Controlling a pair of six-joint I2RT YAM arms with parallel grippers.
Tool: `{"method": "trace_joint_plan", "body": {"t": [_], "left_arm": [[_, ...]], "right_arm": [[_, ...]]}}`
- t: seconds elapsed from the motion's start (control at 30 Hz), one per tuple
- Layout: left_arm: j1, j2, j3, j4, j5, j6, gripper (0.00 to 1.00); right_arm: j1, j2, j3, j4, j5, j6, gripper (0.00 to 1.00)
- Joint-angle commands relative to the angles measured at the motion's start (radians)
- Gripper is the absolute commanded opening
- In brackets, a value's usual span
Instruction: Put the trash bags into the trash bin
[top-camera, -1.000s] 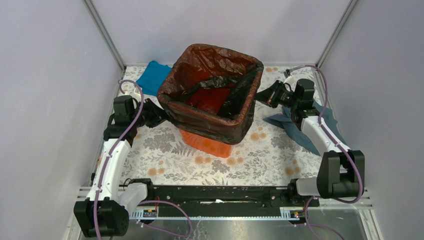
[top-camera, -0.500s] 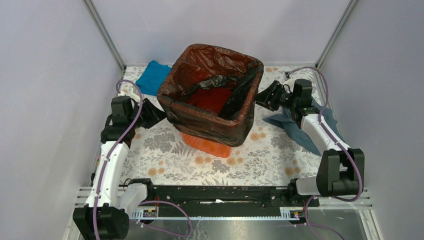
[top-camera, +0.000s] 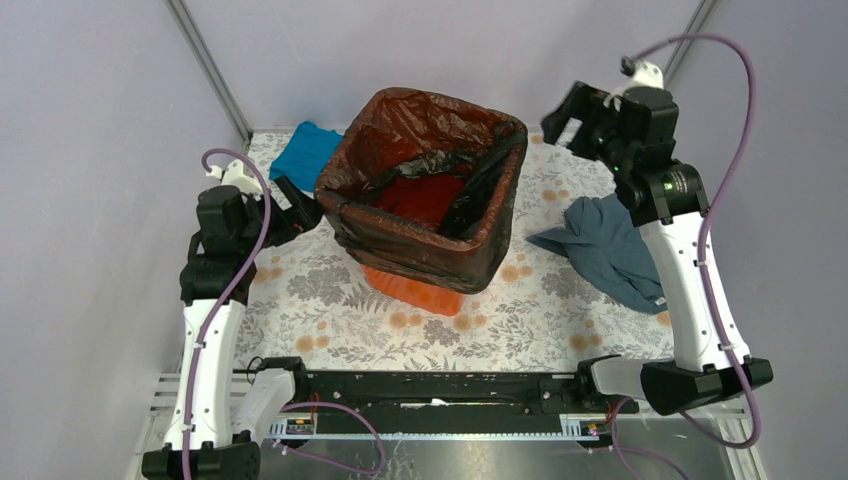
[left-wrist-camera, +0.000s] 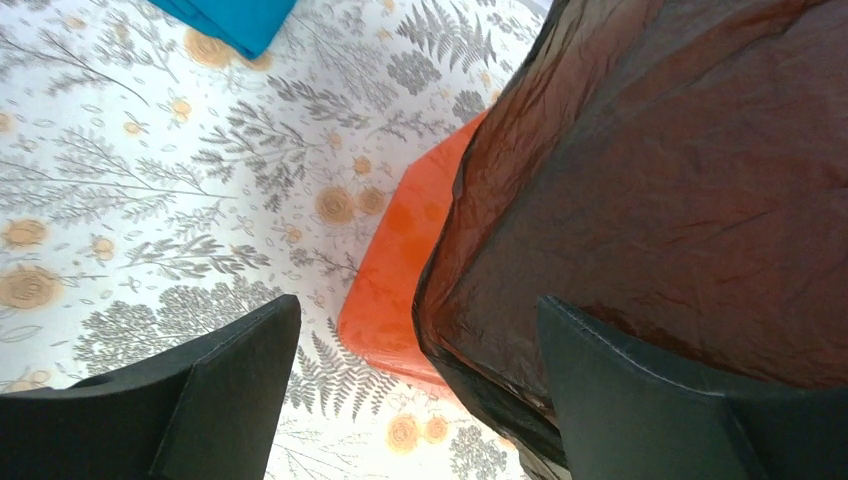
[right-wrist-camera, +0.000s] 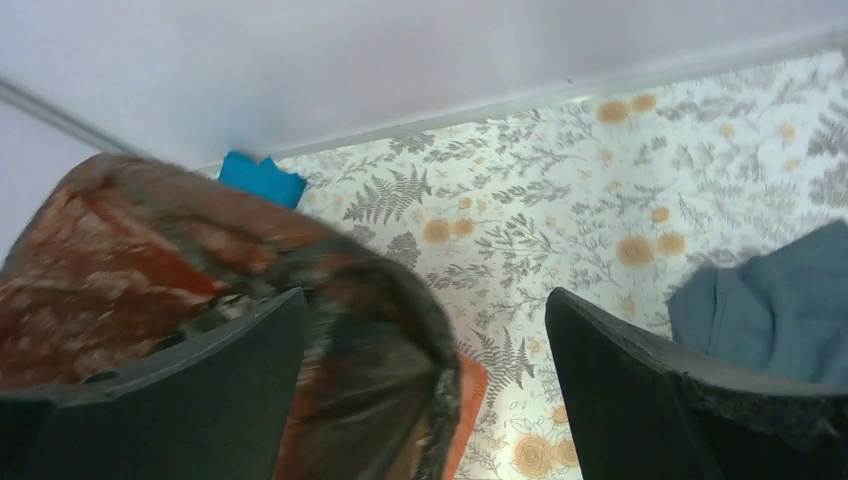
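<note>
The orange trash bin (top-camera: 415, 290) stands mid-table. The creased black trash bag (top-camera: 400, 240) is stretched over its rim, hangs down the outer walls and sags inside. My left gripper (top-camera: 300, 212) is open just left of the bin, touching nothing. In the left wrist view, the gripper (left-wrist-camera: 417, 305) frames the bag's hem (left-wrist-camera: 680, 180) and the bin's bare base (left-wrist-camera: 400, 270). My right gripper (top-camera: 565, 125) is open and raised to the right of the bin's far right corner. Beside this gripper (right-wrist-camera: 425, 295), the right wrist view shows the bag (right-wrist-camera: 370, 330) blurred and the bin (right-wrist-camera: 465, 390), with nothing held.
A grey-blue cloth (top-camera: 610, 250) lies on the floral table right of the bin, under the right arm. A teal cloth (top-camera: 305, 150) lies at the back left corner. Grey walls and metal posts close the table on three sides.
Both grippers opened and let go of the bag at the bin's sides. The right arm rose high and back; the left drew back a little to the left.
</note>
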Motion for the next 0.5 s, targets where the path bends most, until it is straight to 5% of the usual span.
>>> {"method": "trace_joint_plan", "body": {"t": [0.0, 0.3, 0.47], "left_arm": [[-0.007, 0.001, -0.043, 0.077, 0.084, -0.027, 0.92], [-0.021, 0.0, -0.063, 0.092, 0.139, -0.007, 0.99], [-0.022, -0.015, -0.055, 0.067, 0.119, 0.01, 0.99]], "right_arm": [[0.289, 0.14, 0.326, -0.143, 0.216, -0.144, 0.95], [0.593, 0.47, 0.627, -0.101, 0.088, -0.204, 0.9], [0.6, 0.581, 0.66, -0.13, 0.269, -0.243, 0.85]]}}
